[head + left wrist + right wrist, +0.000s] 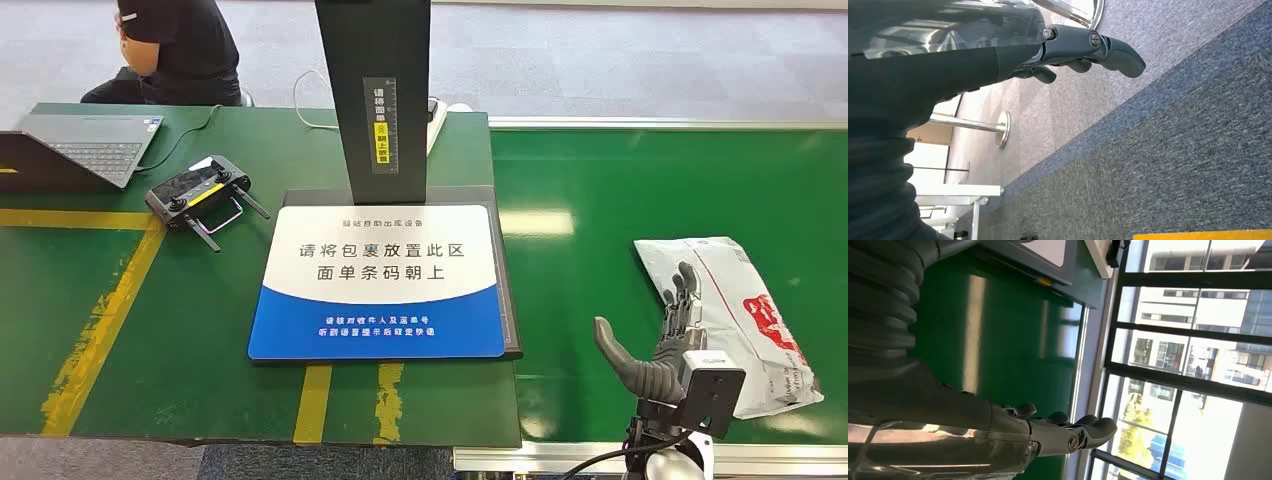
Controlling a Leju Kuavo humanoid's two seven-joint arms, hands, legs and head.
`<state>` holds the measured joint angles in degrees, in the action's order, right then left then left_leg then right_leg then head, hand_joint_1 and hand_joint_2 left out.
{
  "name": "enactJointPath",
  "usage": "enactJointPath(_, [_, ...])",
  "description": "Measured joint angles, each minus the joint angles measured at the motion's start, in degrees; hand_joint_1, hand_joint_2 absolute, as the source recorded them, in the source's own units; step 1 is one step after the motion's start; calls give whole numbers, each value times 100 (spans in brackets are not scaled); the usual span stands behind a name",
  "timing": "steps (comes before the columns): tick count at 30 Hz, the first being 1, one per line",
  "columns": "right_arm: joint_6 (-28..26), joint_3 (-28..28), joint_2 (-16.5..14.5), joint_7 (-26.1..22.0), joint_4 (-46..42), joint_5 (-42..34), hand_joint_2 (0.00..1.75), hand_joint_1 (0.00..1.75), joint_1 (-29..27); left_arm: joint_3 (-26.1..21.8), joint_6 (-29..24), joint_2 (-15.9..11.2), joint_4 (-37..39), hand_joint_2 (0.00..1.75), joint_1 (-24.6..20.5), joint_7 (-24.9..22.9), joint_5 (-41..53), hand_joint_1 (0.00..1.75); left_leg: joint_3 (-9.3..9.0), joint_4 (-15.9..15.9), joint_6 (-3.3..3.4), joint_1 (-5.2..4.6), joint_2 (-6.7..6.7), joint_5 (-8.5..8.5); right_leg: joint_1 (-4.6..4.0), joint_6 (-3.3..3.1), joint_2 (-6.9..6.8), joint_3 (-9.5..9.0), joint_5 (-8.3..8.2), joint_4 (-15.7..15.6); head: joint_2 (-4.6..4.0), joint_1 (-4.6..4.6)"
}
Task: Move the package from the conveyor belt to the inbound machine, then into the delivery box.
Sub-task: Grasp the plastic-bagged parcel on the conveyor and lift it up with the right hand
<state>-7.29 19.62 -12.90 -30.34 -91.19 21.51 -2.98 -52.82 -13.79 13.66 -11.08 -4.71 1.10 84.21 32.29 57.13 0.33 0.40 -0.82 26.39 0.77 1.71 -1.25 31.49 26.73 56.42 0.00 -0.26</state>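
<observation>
Flat on the smooth green conveyor belt lies the package, a soft plastic mailer bag, whitish-grey with crinkled folds and a red print near one side. Its shape is a long rectangle, and its long axis runs from the far-left corner toward the near-right corner in the head view, so one short end points away from the robot and the other toward the belt's near edge.

Over the package's left side hovers the right hand, dark grey, with its fingers straight and spread and the thick thumb held out well to the left; it holds nothing, and whether the fingertips touch the bag cannot be told.

Left of the belt, on a green table with worn yellow stripes, sits the inbound machine: a flat white and blue plate with printed text, and a tall dark post rising behind it.

In the left wrist view the left hand hangs over grey carpet, fingers loosely curled, holding nothing.
</observation>
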Motion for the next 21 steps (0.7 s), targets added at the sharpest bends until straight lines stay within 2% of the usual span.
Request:
enactJointPath(7, [-197, 31, 11, 302, 53, 568, 175, 0, 43, 1, 16, 0, 0, 175, 0, -1, 0, 0, 0, 0, 0, 0, 0, 0, 0, 0, 0, 0, 0, 0, 0, 0])
enactJointPath(15, [-219, 97, 34, 417, 184, 756, 175, 0, 112, 1, 39, 0, 0, 175, 1, -3, 0, 0, 0, 0, 0, 0, 0, 0, 0, 0, 0, 0, 0, 0, 0, 0])
enactJointPath(21, [-546, 181, 259, 788, 581, 1426, 175, 0, 331, 1, 1, 0, 0, 175, 2, -39, -2, 0, 0, 0, 0, 0, 0, 0, 1, 1, 0, 0, -1, 0, 0, 0])
